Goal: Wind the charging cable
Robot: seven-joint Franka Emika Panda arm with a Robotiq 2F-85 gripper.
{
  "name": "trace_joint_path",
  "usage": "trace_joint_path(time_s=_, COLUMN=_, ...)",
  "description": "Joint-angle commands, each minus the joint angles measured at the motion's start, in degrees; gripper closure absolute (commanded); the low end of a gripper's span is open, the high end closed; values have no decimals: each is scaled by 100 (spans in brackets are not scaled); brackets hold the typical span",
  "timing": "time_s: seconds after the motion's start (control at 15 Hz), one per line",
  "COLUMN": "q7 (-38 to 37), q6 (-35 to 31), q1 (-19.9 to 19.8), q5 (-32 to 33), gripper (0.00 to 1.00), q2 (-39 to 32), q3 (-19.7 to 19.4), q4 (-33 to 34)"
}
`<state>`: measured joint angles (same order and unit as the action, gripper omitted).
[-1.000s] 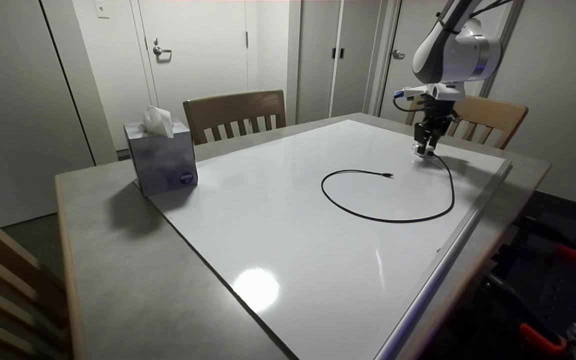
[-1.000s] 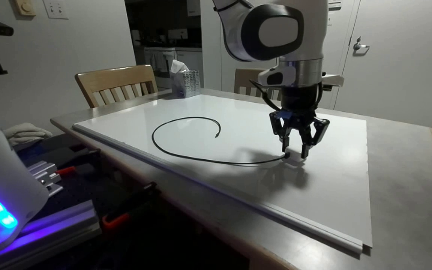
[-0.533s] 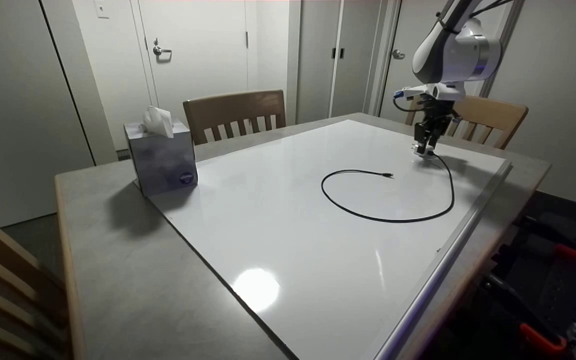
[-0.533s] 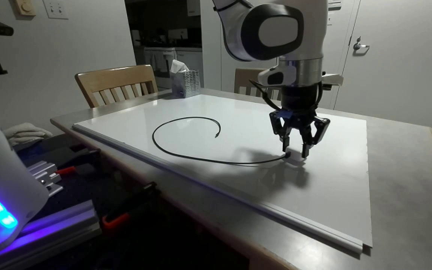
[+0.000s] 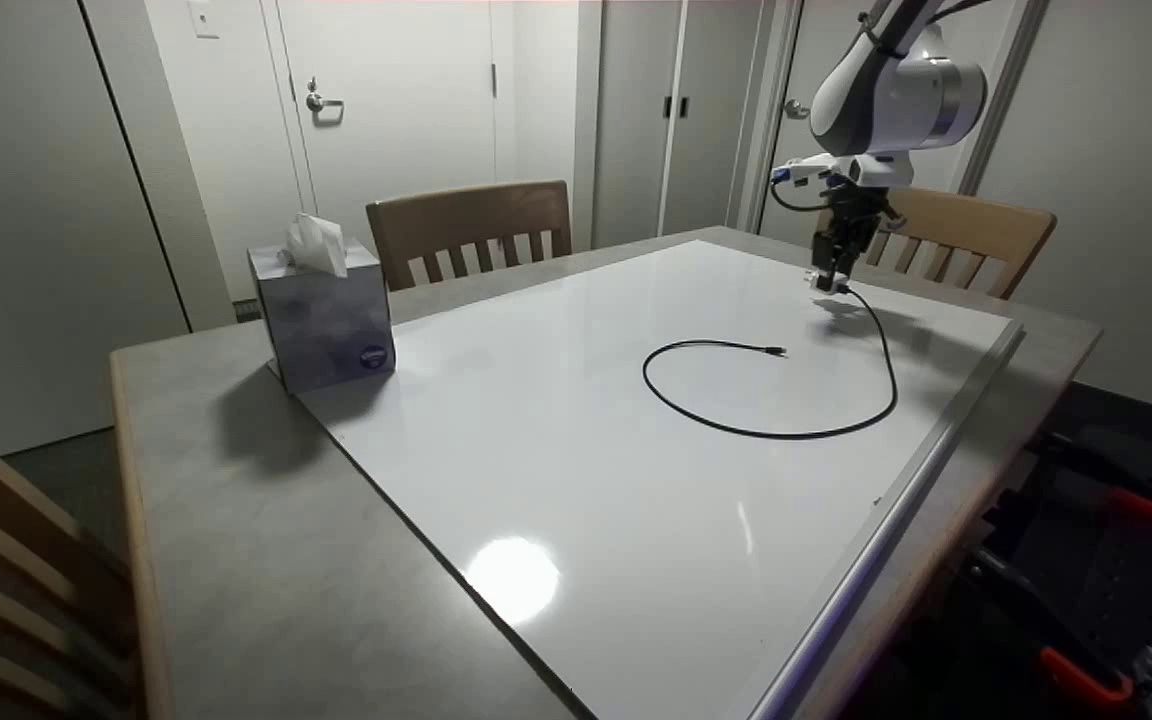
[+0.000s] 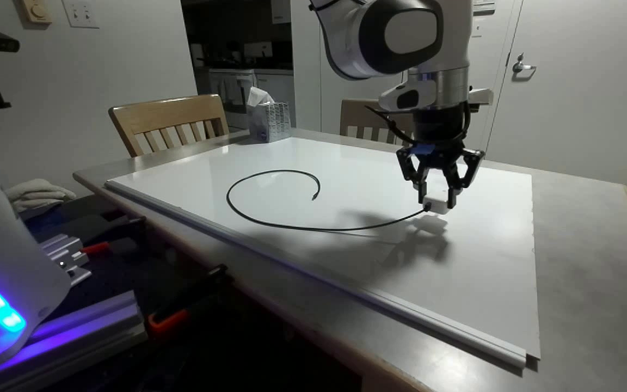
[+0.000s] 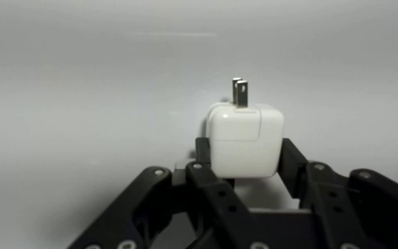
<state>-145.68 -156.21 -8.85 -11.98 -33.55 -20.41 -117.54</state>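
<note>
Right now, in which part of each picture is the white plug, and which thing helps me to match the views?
In an exterior view: the white plug, right of centre, above mid-height.
In an exterior view: the white plug, right of centre, near mid-height.
Wrist view: the white plug, slightly right of centre, prongs toward the top.
Shared landmark: the gripper, holding the plug, in all three.

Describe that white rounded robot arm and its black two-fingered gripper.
The smooth white arm has black trim and a silver metal band. The hinged black gripper has round silver pins and a blue patch. A thin black cable loops from a blue connector.
</note>
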Motion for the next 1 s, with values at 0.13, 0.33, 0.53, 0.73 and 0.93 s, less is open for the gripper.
trace_joint_path(time_s=0.13, q7=-20, q6=18, q1=17, q5=15, gripper=49, q2=-9, q3=8, q4=33)
trace_joint_path(time_s=0.33, q7=-20, q6=18, q1=7, q5=14, gripper=49, q2=-13, q3=-1, q4=26)
trace_joint_path(time_s=0.53, q7=-20, q6=18, q1=7, q5=14, gripper=49, q2=-13, q3=-1, q4=26)
trace_joint_path(time_s=0.73, q7=-20, q6=18, q1=7, q5=14, gripper=49, q2=-14, q3=-2, q4=26)
trace_joint_path(time_s=0.93, q7=50, q6=-136, q1=-2, q5=26, gripper=74, q2=-20, q3=20, q4=23)
